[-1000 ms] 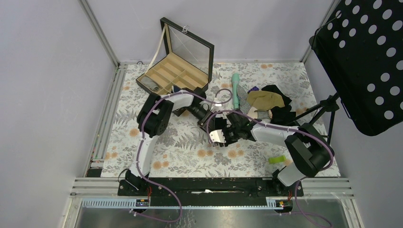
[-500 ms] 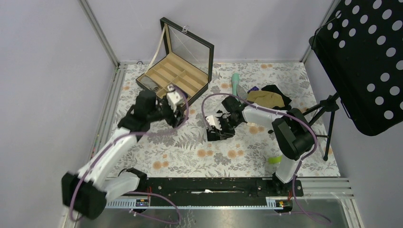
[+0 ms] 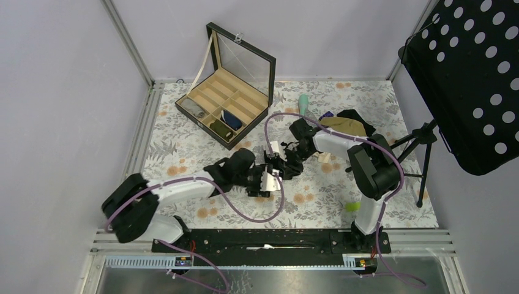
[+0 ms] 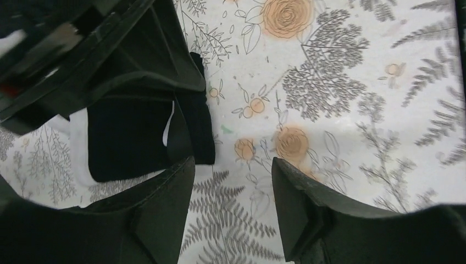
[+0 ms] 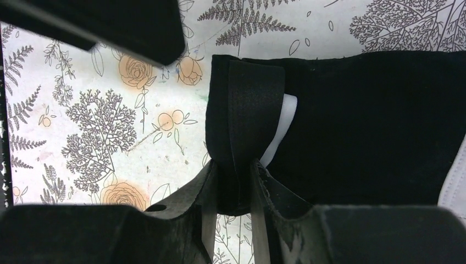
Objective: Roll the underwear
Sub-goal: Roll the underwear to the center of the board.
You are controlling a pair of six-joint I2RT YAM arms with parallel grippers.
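The underwear [image 5: 357, 121] is a dark, nearly black cloth lying flat on the floral table cover, with a white strip [image 5: 281, 124] showing in its fold. My right gripper [image 5: 236, 190] is shut on the folded band edge of the cloth, which is pinched between both fingers. In the left wrist view the underwear [image 4: 132, 132] lies up and to the left. My left gripper [image 4: 233, 173] stands open over bare floral cloth just beside its corner, holding nothing. In the top view the left gripper [image 3: 268, 181] and the right gripper [image 3: 280, 164] meet mid-table.
An open black box with tan compartments [image 3: 229, 101] stands at the back left. A tan garment [image 3: 343, 125] and a black garment [image 3: 361, 117] lie at the back right beside a teal object [image 3: 303, 104]. A small green object [image 3: 352, 206] lies front right. A perforated black stand [image 3: 471, 79] rises at the right.
My left arm swung out toward the box and came back low to the near side of the underwear, jaws wider. My right gripper moved slightly toward the back and tightened on the cloth.
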